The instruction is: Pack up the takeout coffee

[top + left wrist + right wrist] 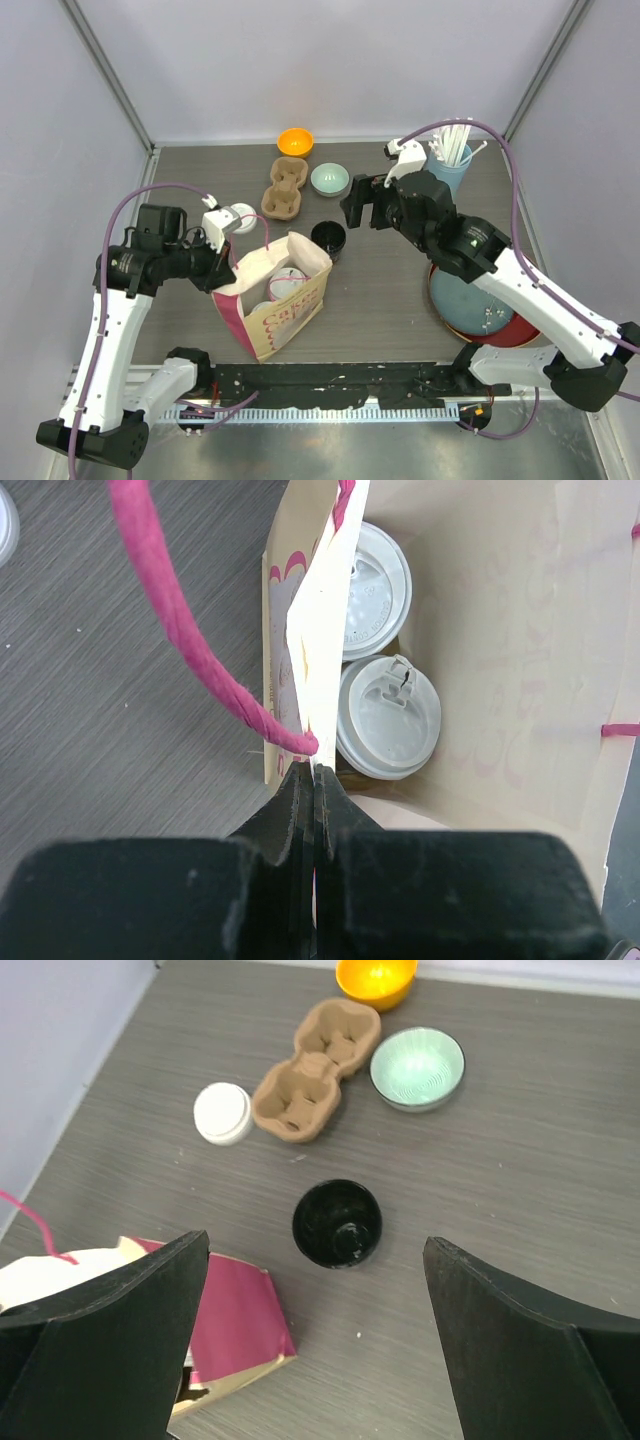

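Pinched the rim of the paper bag (500,630) in the left gripper (313,772), jaws together, lower centre, likely to prop its mouth open. Showed two lidded coffee cups (388,718) inside, mid-frame. Hung the right gripper (315,1255) spread wide, empty, above a lidless dark cup (337,1210).

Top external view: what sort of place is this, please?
Most likely a lab robot cell, staged as a coffee takeout counter: plain panel walls enclose the table, and on it stand a paper bag, a cardboard cup carrier and a tumbler of straws.
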Robot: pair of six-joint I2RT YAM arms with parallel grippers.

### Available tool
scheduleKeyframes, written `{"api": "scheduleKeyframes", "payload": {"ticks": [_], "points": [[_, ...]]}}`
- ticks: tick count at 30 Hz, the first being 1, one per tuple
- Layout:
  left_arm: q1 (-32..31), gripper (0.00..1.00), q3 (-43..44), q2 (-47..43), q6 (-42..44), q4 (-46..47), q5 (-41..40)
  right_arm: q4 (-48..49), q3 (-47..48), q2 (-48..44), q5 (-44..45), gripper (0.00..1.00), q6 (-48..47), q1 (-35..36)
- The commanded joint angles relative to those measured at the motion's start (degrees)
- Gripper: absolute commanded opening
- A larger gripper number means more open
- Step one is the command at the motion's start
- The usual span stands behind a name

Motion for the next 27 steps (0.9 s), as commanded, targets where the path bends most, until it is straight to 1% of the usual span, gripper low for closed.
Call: {"api": "scheduleKeyframes", "payload": {"ticks": [1,3,4,6,7,9,10,14,18,21,23,24,26,27], "points": [[0.0,0.00,0.4,-0.2,-0.2,-2.9,-0.9,-3.3,1.8,1.9,-3.8,0.94,1.7,-3.0],[0.1,0.03,0.6,-0.1,-0.2,-2.9,-0.7,-3.9,1.5,2.6,-4.4,0.94,1.9,-4.0],[0.0,0.09,0.7,0.1,-0.4,-2.9,-0.7,-4.5,1.3,2.7,-5.2,0.94,2.0,-4.2],[0.0,0.14,1.2,0.1,-0.4,-2.9,-0.4,-4.9,0.6,3.0,-5.6,0.94,2.0,-5.2],[0.0,0.18,1.6,0.3,-0.7,-2.9,-0.4,-5.0,0.3,3.1,-6.2,0.94,2.0,-5.4],[0.1,0.21,2.4,0.2,-0.8,-2.9,-0.4,-5.0,-0.4,3.1,-7.0,0.94,1.9,-6.1],[0.0,0.25,2.7,0.2,-0.8,-2.9,-0.2,-5.0,-0.5,3.0,-7.4,0.93,1.6,-6.5],[0.0,0.34,3.7,0.4,-0.9,-3.3,-0.2,-5.0,-0.8,2.9,-10.4,0.94,0.0,-7.0],[0.1,0.42,4.6,0.6,-0.8,-3.6,-0.1,-5.0,-0.2,2.7,-12.9,0.94,-1.5,-7.1],[0.0,0.50,6.3,0.6,-0.7,-4.4,0.5,-5.3,0.5,3.0,-14.4,0.94,-2.5,-7.1],[0.0,0.53,7.1,0.4,-0.6,-4.8,0.6,-5.9,1.6,4.0,-14.5,0.94,-3.4,-7.3],[0.1,0.57,8.0,0.3,-0.4,-5.0,0.6,-6.3,2.1,4.4,-14.7,0.94,-3.7,-7.4],[0.1,0.61,9.6,0.0,-0.7,-5.2,-0.2,-7.5,3.8,5.9,-14.8,0.95,-4.1,-7.9],[0.1,0.62,10.3,0.2,-0.9,-5.6,-0.6,-8.3,4.4,6.3,-14.7,0.95,-4.4,-8.2]]}}
